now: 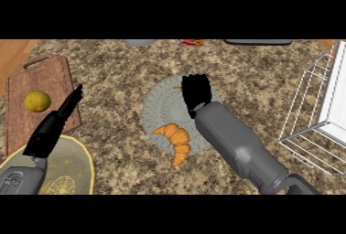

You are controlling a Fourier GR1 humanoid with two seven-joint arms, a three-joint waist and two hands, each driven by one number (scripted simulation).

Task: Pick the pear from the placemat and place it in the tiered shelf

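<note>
Nearest us, at the near left, a yellow-rimmed plate [73, 170] lies on the counter [115, 82], with the left forearm crossing its left part. The left hand [55, 124] rises from that forearm with straight fingers pointing far, open and holding nothing; its tips overlap the right edge of a wooden cutting board [42, 77]. On that board rests a round yellow fruit [37, 101], apart from the hand.

At the centre lies a round grey placemat [157, 106]. A croissant [175, 141] sits on its near part. The right hand [196, 91] is over the placemat's far part, its forearm running back to the near right. We cannot tell how far this hand is open, nor whether it holds anything. We cannot locate the pear: whatever lies beneath the right hand is hidden.

At the right stands the white wire tiered shelf [307, 114], well apart from the right hand.
</note>
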